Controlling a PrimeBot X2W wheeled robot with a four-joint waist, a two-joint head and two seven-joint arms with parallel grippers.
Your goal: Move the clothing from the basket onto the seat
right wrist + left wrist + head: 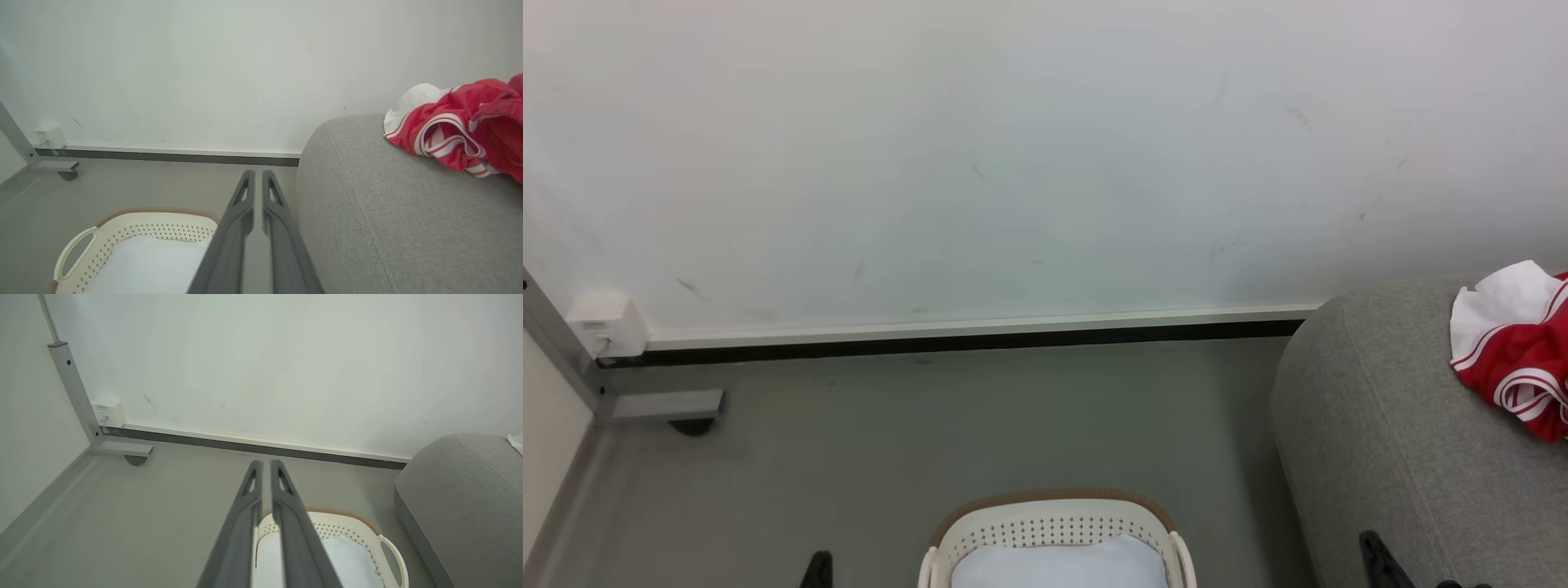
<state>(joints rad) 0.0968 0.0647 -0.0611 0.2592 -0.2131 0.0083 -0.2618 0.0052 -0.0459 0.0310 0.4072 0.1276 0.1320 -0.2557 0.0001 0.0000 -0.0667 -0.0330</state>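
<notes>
Clothing is lying on the seat at three o'clock, while the basket at six is holding a pale cloth. We are judging the move done; left gripper and right gripper are hanging clenched, empty; next, keeping both raised

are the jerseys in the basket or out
Out: the jerseys lie bunched on the sofa. The basket shows a pale cloth; its near part is cut off.
</notes>
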